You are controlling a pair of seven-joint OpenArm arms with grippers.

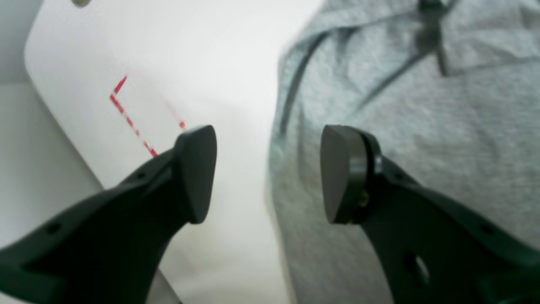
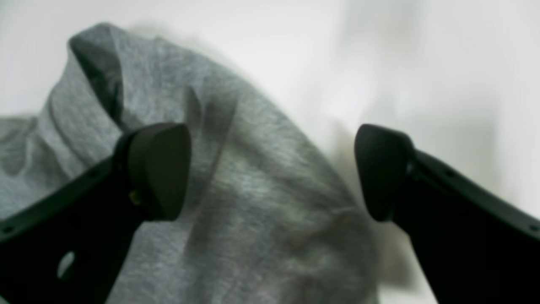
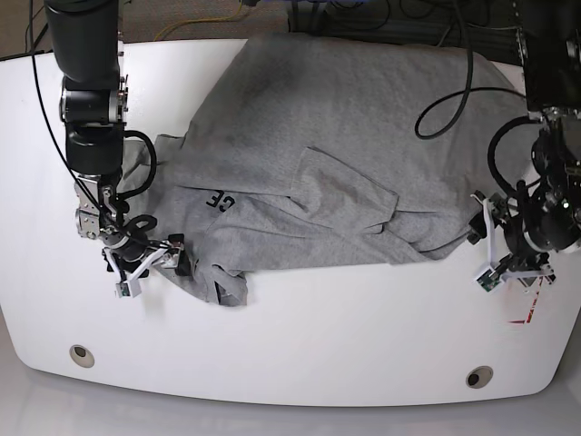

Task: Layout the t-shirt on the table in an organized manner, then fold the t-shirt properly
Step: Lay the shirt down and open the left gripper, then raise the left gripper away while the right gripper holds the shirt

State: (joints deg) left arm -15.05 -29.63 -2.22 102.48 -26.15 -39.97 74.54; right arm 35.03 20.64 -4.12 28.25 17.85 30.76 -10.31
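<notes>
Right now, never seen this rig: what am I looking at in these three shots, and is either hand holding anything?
It is a two-armed robot working at a white table. The base view looks down on the whole scene; the other two come from cameras on each wrist, looking out between that hand's black fingers.

A grey t-shirt lies spread but rumpled, with folds and a bunched corner near the front edge. A red tape mark sits on the table near the left hand.

The left hand is open, with the shirt's edge well below its fingers. The right hand is open over a raised fold of cloth. Neither grips anything, so laying out is not finished.
</notes>
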